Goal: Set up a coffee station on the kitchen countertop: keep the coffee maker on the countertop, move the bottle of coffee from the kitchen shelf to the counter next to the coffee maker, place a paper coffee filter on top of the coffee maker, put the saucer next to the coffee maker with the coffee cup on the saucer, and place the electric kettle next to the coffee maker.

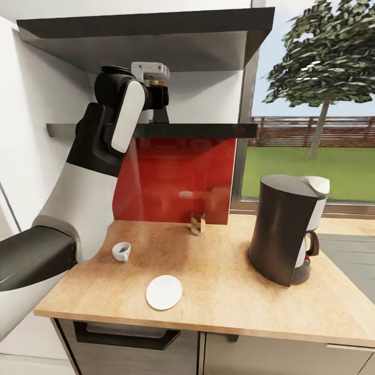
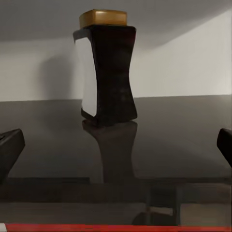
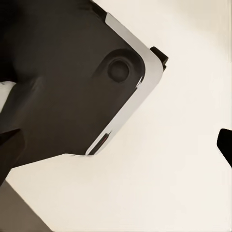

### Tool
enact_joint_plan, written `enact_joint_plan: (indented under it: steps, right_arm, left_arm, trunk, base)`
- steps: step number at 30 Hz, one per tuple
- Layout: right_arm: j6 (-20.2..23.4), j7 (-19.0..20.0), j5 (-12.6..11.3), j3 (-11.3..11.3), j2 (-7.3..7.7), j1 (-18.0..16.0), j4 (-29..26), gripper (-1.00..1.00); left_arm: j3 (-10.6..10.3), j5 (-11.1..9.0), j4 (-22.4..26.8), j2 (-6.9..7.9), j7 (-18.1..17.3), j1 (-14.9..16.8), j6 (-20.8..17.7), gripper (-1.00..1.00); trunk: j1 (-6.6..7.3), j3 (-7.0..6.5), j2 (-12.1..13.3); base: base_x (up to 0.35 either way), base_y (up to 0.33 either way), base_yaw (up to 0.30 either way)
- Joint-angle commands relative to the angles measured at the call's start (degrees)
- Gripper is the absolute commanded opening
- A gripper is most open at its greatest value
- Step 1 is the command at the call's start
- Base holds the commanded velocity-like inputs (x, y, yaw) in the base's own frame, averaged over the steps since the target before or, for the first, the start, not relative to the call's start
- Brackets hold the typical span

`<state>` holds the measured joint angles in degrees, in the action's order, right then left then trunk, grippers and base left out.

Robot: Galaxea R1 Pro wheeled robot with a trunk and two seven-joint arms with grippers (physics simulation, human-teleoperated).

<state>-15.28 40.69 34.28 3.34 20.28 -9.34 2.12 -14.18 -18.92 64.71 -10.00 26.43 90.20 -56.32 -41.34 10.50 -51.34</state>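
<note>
Light tan wood forms the kitchen countertop [image 1: 224,291], which runs over grey cabinet fronts with a red backsplash panel [image 1: 177,179] behind it and a window [image 1: 312,104] onto a lawn and tree at the right. On the counter's right side stands the coffee maker [image 1: 285,229], tall and dark grey, upright. Above the red panel hangs the kitchen shelf [image 1: 198,130], a thin dark glossy slab, and the left arm [image 1: 112,125] reaches up to it. In the left wrist view the left gripper [image 2: 116,150] is spread wide, its fingertips [image 2: 9,145] apart at either edge and grasping nothing; the bottle of coffee [image 2: 107,72] stands upright on the shelf ahead of it, between the fingers' lines but untouched. The saucer [image 1: 164,292] lies flat near the counter's front edge. The coffee cup [image 1: 121,251] sits upright to its left, apart from it. The right gripper's [image 3: 121,145] two dark tips sit far apart, released.
</note>
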Motion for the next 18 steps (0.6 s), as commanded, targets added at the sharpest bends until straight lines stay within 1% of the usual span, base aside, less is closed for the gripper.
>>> enact_joint_plan:
  steps: [1,4,8,15,18]
  right_arm:
    - [-0.36,0.00,0.44,0.36,0.03,-0.08,0.17,1.00]
    - [-0.36,0.00,0.44,0.35,0.02,-0.06,0.17,1.00]
    - [-0.36,0.00,0.44,0.35,0.02,-0.04,0.17,1.00]
    - [-0.36,0.00,0.44,0.35,0.02,-0.03,0.17,1.00]
    - [-0.36,0.00,0.44,0.35,0.02,0.00,0.17,1.00]
  left_arm:
    - [-0.05,-0.59,0.03,0.00,0.59,0.07,-0.11,1.00]
    - [-0.06,-0.59,0.00,0.00,0.60,0.07,-0.11,1.00]
    - [-0.14,-0.45,-0.66,0.00,0.71,0.07,0.12,1.00]
    - [-0.07,-0.42,-5.76,0.00,0.53,0.08,2.68,1.00]
    - [-0.06,-0.42,-8.14,0.00,0.49,0.65,3.61,1.00]
  trunk:
    - [-0.03,0.09,-0.06]
    - [-0.03,0.09,-0.06]
    - [-0.03,0.09,-0.06]
    - [-0.03,0.09,-0.06]
    - [-0.03,0.09,-0.06]
  base:
    - [0.169,0.000,0.000]
    - [0.110,0.000,0.000]
    - [0.036,0.000,0.000]
    - [0.006,0.000,0.000]
    - [0.000,0.000,0.000]
